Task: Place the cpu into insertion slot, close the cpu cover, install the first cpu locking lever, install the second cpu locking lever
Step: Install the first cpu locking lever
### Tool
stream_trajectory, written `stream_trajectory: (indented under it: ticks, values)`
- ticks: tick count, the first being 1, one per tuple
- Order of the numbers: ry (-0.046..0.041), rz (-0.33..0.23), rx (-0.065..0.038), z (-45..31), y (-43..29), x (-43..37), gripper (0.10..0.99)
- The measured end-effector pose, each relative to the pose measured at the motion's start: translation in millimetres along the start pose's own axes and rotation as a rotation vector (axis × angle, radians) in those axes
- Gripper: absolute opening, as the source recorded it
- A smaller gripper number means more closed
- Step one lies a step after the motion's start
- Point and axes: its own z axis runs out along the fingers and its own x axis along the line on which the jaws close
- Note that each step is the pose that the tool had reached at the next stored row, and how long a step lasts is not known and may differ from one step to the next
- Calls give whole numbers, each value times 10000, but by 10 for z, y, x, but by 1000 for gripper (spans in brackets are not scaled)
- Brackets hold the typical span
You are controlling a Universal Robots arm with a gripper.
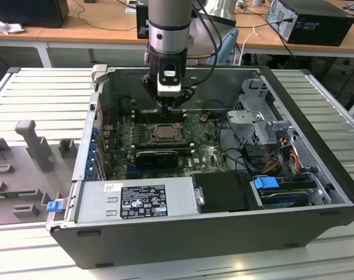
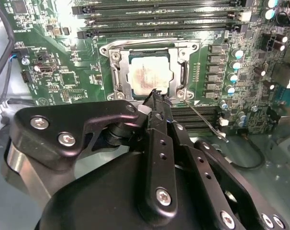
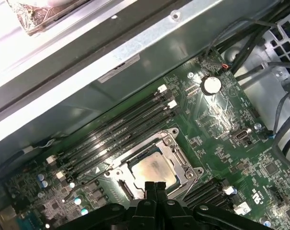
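The cpu (image 2: 149,72) lies flat in the insertion slot (image 2: 183,72) on the green board, pale top up, also seen from the first wrist view (image 3: 152,170) and in the exterior view (image 1: 163,132). The silver cpu cover (image 2: 117,72) lies down around it as a frame. One thin locking lever (image 2: 206,120) sticks out loose from the socket's corner, raised off the board. My gripper (image 2: 154,96) hangs just above the socket's edge, fingers (image 3: 150,188) pressed together with nothing visible between them. It stands over the socket's far side in the exterior view (image 1: 169,105).
Long black memory slots (image 2: 159,14) flank the socket on both sides. A long black card (image 1: 158,156) sits in front of the socket, with the power supply (image 1: 136,198) nearer still. The drive cage (image 1: 259,116) and cables fill the exterior view's right; case walls (image 1: 95,116) enclose everything.
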Motion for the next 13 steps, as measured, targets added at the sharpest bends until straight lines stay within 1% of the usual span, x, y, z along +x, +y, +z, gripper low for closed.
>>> stream_trajectory:
  ticks: [2,5,13]
  values:
    - [5,-174,0,0,0,0,106]
    - [19,-638,1,0,0,0,106]
    - [44,-1467,3,0,0,0,106]
